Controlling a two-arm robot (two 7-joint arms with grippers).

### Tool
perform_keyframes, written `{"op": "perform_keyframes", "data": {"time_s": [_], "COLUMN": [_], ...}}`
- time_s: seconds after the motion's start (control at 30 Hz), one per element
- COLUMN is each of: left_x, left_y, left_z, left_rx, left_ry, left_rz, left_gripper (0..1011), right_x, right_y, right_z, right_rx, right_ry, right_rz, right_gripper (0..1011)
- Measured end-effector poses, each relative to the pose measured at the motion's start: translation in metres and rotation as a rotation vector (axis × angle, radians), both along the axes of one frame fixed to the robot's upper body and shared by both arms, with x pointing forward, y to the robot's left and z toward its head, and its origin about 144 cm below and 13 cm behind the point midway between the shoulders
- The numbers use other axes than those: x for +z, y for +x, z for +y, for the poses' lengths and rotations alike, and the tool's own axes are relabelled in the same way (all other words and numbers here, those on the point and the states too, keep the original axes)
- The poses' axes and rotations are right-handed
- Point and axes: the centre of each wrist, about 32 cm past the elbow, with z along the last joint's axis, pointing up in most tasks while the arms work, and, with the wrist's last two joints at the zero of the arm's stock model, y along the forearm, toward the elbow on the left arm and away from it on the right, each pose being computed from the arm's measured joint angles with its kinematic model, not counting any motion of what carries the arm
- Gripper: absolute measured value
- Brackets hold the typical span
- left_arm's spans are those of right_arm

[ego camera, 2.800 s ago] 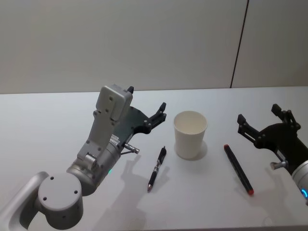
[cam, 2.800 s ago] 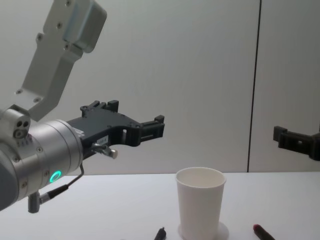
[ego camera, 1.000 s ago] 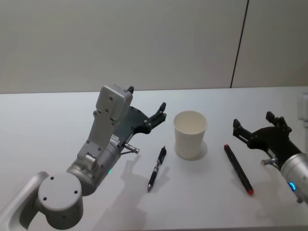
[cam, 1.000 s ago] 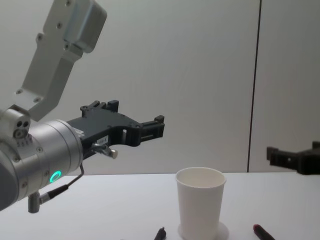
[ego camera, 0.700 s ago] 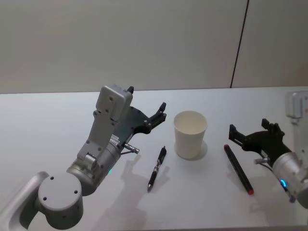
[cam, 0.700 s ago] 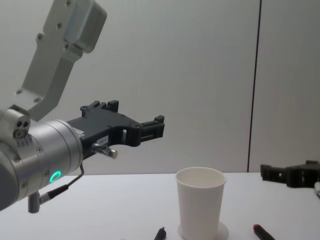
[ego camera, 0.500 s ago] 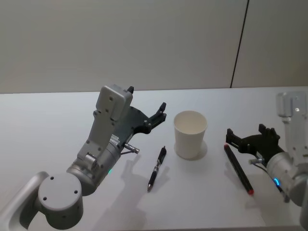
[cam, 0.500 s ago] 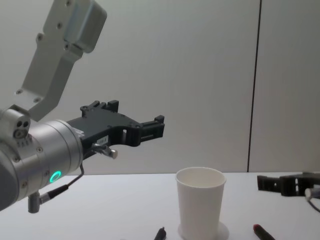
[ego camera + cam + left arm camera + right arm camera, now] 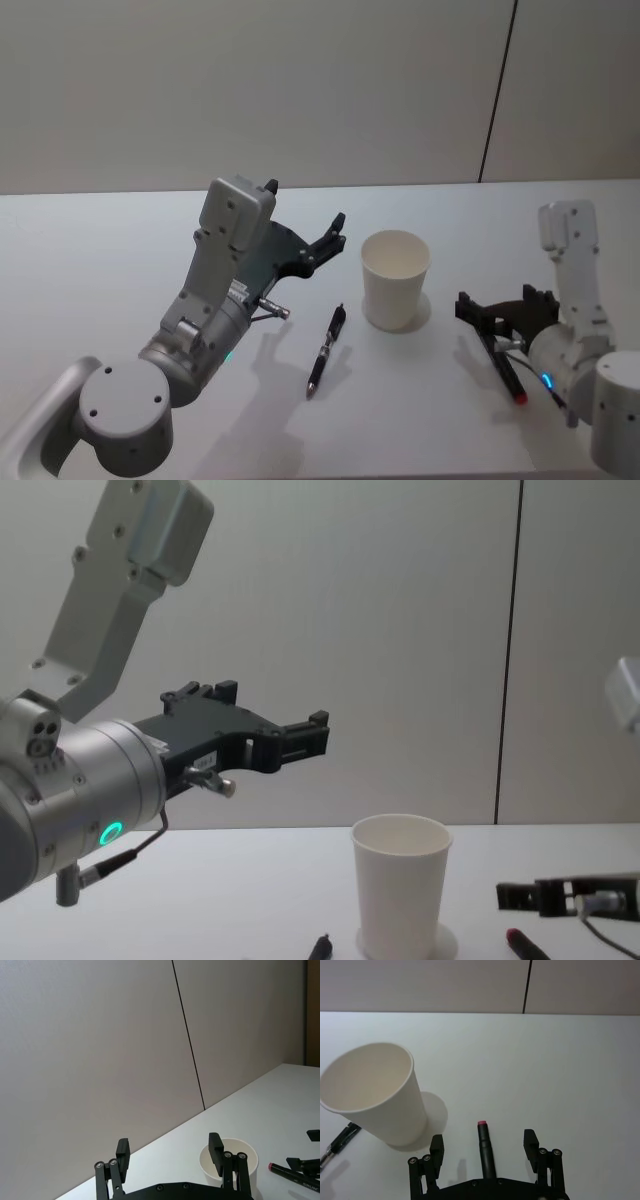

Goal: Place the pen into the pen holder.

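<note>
With jaws apart, the right claw [image 9: 497,300] is hanging over the pen [image 9: 485,1150] lying on the surface [image 9: 120,250] right of the pen holder [image 9: 396,280], the left claw [image 9: 338,232] is hovering spread-open to its left, and grasping, lifting and dropping in are all remaining.

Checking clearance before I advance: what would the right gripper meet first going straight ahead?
Likely the red-tipped pen, lying between the open fingers of the right gripper; the pen holder sits off to one side.

Setting: robot test lab, most likely. Plain white surface [image 9: 100,240] against blank grey wall panels [image 9: 250,90] with one dark vertical seam [image 9: 498,90]; metal robot arm [image 9: 210,280] stationed at it.
</note>
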Motion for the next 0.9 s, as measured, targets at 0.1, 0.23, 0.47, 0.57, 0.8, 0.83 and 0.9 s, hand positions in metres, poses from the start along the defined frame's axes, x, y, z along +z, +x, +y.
{"op": "perform_keyframes", "data": {"time_s": [0.1, 0.23, 0.47, 0.57, 0.8, 0.83, 0.9], "left_x": [0.000, 0.000, 0.000, 0.000, 0.000, 0.000, 0.000], "left_y": [0.000, 0.000, 0.000, 0.000, 0.000, 0.000, 0.000], "left_z": [0.000, 0.000, 0.000, 0.000, 0.000, 0.000, 0.000], "left_rx": [0.000, 0.000, 0.000, 0.000, 0.000, 0.000, 0.000], "left_ry": [0.000, 0.000, 0.000, 0.000, 0.000, 0.000, 0.000], "left_rz": [0.000, 0.000, 0.000, 0.000, 0.000, 0.000, 0.000], "left_gripper": [999, 1000, 1000, 1000, 1000, 1000, 1000], "right_x": [-0.003, -0.008, -0.015, -0.018, -0.024, -0.025, -0.026], "right_y": [0.002, 0.005, 0.008, 0.010, 0.012, 0.013, 0.014], "right_z": [0.003, 0.005, 0.008, 0.009, 0.011, 0.011, 0.011], "right_rx": [-0.003, -0.007, -0.010, -0.012, -0.014, -0.014, -0.015], "right_ry": [-0.008, -0.021, -0.037, -0.045, -0.055, -0.056, -0.059], "right_rz": [0.023, 0.054, 0.086, 0.103, 0.127, 0.132, 0.139], "right_gripper": [1001, 1001, 1002, 1001, 896, 846, 813]}}
